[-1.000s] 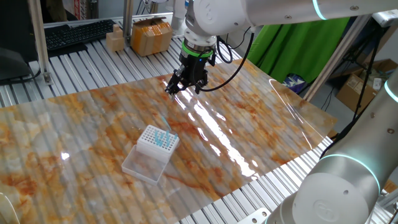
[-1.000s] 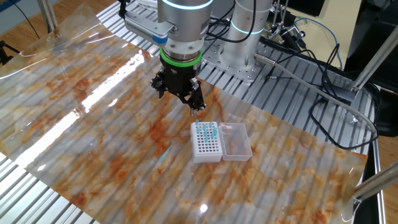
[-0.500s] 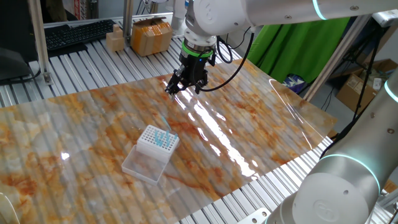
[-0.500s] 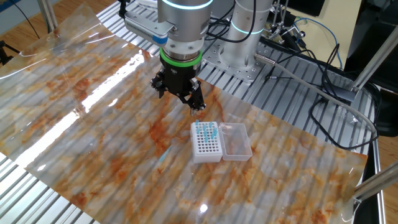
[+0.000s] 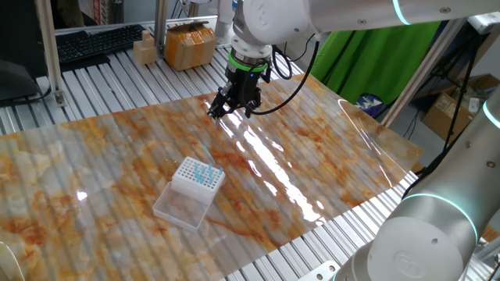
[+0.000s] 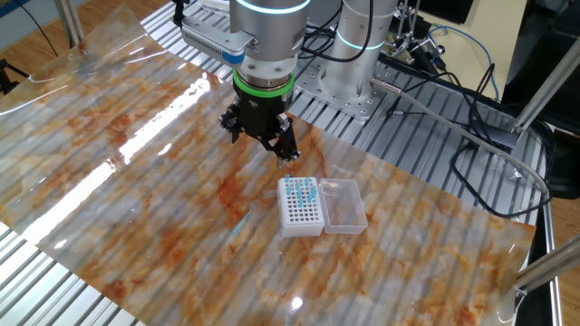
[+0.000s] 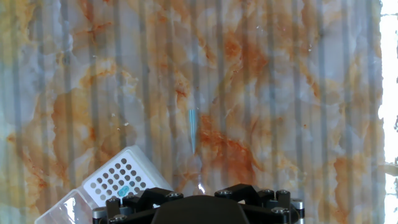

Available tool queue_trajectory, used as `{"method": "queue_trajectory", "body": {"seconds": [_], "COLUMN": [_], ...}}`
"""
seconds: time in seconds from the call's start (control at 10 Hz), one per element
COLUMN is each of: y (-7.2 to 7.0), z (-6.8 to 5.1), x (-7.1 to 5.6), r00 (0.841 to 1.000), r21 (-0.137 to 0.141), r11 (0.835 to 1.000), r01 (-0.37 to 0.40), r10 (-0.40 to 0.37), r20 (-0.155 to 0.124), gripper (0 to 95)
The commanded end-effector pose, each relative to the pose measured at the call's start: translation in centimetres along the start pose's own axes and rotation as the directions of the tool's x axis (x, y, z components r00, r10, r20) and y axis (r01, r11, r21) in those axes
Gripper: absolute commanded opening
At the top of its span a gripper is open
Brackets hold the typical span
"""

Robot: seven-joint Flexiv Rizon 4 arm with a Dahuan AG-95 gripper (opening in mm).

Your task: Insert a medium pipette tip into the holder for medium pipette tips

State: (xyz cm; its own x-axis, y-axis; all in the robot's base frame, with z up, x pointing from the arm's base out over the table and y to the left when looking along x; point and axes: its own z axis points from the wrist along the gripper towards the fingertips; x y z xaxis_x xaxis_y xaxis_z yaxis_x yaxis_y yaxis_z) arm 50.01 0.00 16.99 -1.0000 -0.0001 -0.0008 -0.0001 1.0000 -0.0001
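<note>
As nothing had shifted over the last second, we noted the gripper (image 6: 261, 142) hanging open and empty at upper centre, the medium pipette tip (image 7: 193, 129) lying loose mid-frame, beside the holder (image 7: 121, 179), pickup unstarted.

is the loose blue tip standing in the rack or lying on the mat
Lying flat on the mat: the medium pipette tip rests apart from the rack.
</note>
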Motion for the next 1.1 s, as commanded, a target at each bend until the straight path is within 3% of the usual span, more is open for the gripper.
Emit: {"method": "queue_trajectory", "body": {"seconds": [0.1, 0.2, 1.1], "y": [0.00, 0.01, 0.02], "z": [-0.01, -0.01, 0.01], "x": [0.01, 0.01, 0.06], "r00": [1.000, 0.989, 0.990], "r21": [0.000, -0.127, -0.129], "r11": [1.000, 0.981, 0.981], "r01": [0.000, -0.146, -0.142], "r10": [0.000, 0.148, 0.144], "r20": [-0.001, 0.009, 0.008], "gripper": [95.0, 0.0, 0.0]}}
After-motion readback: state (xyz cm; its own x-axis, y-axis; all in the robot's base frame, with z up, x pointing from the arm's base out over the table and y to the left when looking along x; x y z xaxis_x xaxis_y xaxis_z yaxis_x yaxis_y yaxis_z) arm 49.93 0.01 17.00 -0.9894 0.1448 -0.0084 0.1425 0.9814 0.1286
